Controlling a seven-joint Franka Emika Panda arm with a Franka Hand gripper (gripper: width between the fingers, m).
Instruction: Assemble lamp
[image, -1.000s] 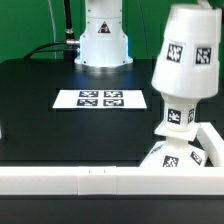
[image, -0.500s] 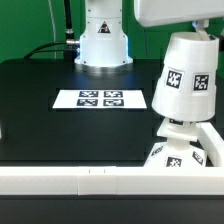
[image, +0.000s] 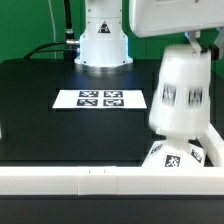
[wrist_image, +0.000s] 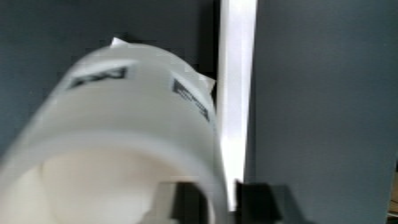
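Observation:
The white tapered shade (image: 181, 92) is blurred and stands nearly upright at the exterior view's right, above the stepped base (image: 172, 158) with its square tags. The shade hides the bulb. My gripper (image: 194, 42) comes down from the top, its white hand above the shade. In the wrist view the shade (wrist_image: 125, 135) fills the lower left of the picture. The two dark fingers (wrist_image: 185, 204) stand close together with the shade's thin wall between them. The gripper (wrist_image: 219, 203) is shut on the shade.
The marker board (image: 100, 98) lies flat on the black table at the middle. A white rail (image: 90, 181) runs along the front edge and up the right side (image: 213, 138). The robot's white pedestal (image: 103, 40) stands at the back.
The shade has swung from a tilt to nearly upright and dropped lower over the base, now covering the bulb. The gripper's hand has come into the exterior view from the top.

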